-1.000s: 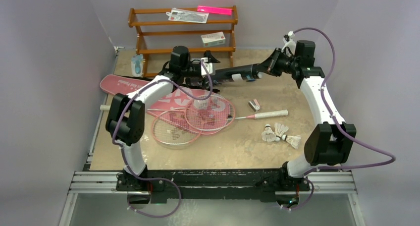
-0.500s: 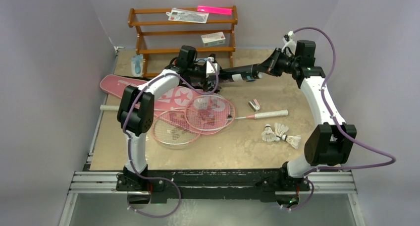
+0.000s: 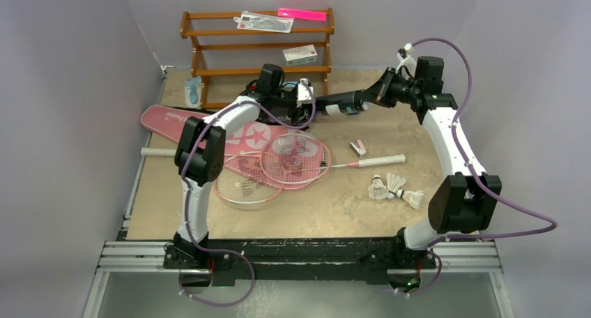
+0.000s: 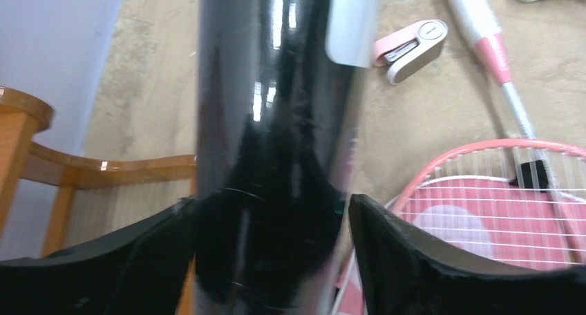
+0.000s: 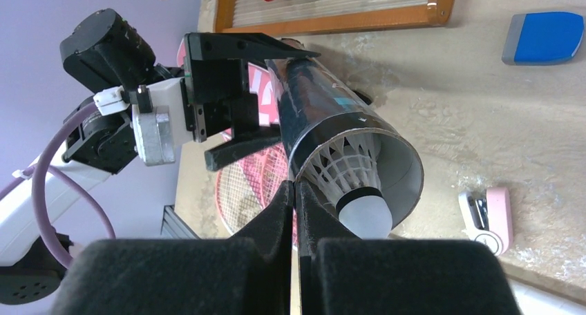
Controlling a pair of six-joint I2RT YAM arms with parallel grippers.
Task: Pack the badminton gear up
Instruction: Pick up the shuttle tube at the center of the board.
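**A:** Brought down from higher up, the left pincer (image 3: 301, 103) now straddles the black tube (image 3: 341, 100) near its far end. See it?

**B:** Yes. The tube itself has not shifted. It hangs at a slant above the tabletop (image 3: 334, 210), just in front of the wooden rack (image 3: 258, 47).

**A:** How is the left pincer set?

**B:** Its fingers are wide, one on each side of the tube and close against it. Whether they actually press it, I cannot tell.

**A:** And the other one?

**B:** The right pincer (image 3: 371, 95) is closed tight on the rim of the tube's open end and carries it. One white shuttlecock (image 5: 356, 184) sits just inside that mouth, with its cork facing out.

**A:** What about the rest of the gear?

**B:** The two rackets lie mid-tabletop with their heads overlapping, partly on top of the pink bag (image 3: 178, 119). The bag stretches off toward the left. One white handle points right. Three loose shuttlecocks (image 3: 394, 187) lie together near the end of that handle, on the right arm's side.

**A:** Anything else nearby?

**B:** A small pink clip (image 3: 357, 147) lies on the tabletop between the tube and that handle.
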